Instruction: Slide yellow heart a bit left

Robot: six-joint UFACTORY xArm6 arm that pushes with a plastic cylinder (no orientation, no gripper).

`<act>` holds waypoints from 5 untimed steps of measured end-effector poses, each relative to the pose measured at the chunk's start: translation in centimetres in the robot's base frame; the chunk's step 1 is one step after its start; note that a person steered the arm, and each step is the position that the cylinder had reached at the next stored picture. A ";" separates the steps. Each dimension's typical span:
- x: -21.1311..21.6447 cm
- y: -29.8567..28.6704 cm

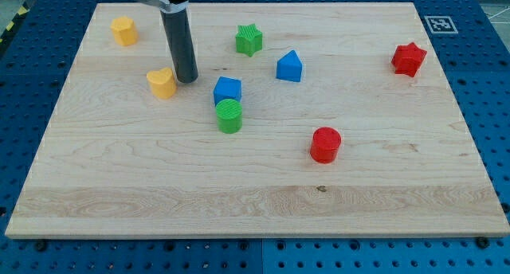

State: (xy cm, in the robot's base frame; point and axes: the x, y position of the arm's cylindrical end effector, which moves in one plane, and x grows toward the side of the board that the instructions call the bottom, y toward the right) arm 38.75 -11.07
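Observation:
The yellow heart point(162, 82) lies on the wooden board point(255, 194) at the upper left. My tip point(186, 80) stands just to the heart's right, very close to it or touching it; I cannot tell which. The dark rod rises from there to the view's top.
A yellow hexagon-like block point(123, 30) sits at the far upper left. A green star point(249, 40), a blue triangular block point(289, 66), a blue cube point(227, 90) and a green cylinder point(229, 115) lie near the middle. A red cylinder point(325, 144) and a red star point(408, 59) lie to the right.

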 end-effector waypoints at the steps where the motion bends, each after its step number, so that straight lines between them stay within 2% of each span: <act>1: 2.7 1.1; 5: 1.4 -2.8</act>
